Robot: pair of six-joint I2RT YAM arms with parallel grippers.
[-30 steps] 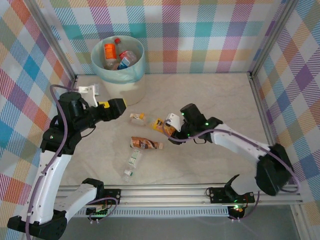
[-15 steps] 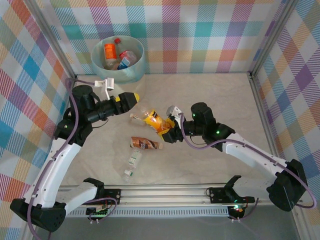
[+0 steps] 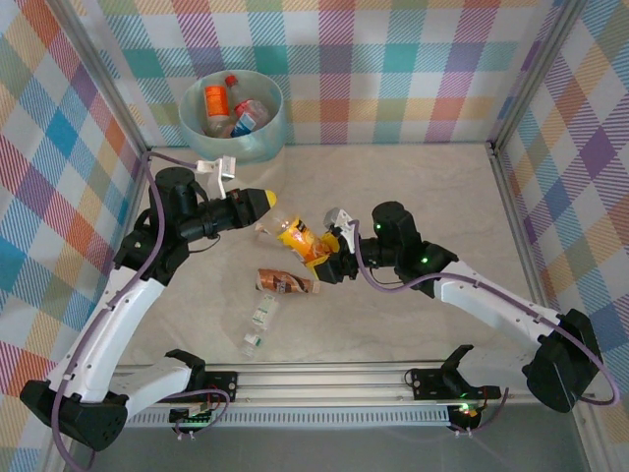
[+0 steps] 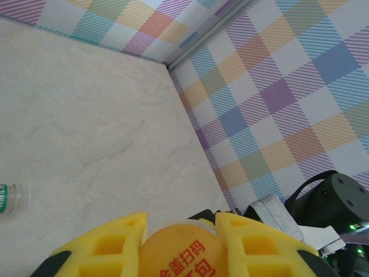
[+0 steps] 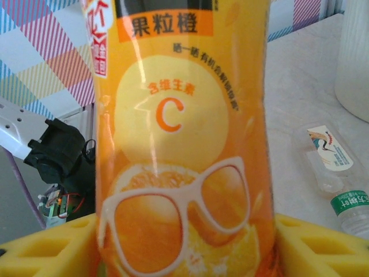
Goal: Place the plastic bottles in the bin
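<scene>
Colours you see | walls (image 3: 393, 59): pastel plaid, pink-teal-orange-purple | tabletop (image 3: 413, 187): cream, faintly veined | bin (image 3: 270, 133): teal liner; inside, an orange label and a red cap | orange-labelled bottle (image 3: 303, 239): white sunglasses print; cap (image 4: 179, 254) orange, red characters | fingers (image 5: 46, 248): yellow | brown-labelled bottle (image 3: 285, 282) | green-and-white-labelled bottle (image 3: 261, 313) | your arms (image 3: 118, 324): white, black joints | cables (image 3: 69, 374): purple

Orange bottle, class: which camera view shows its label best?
The right wrist view: the orange bottle sits close, its label's C and sunglasses clear. The top external view shows the whole bottle, small, between the left hand and right hand. The left wrist view shows its orange cap.
</scene>
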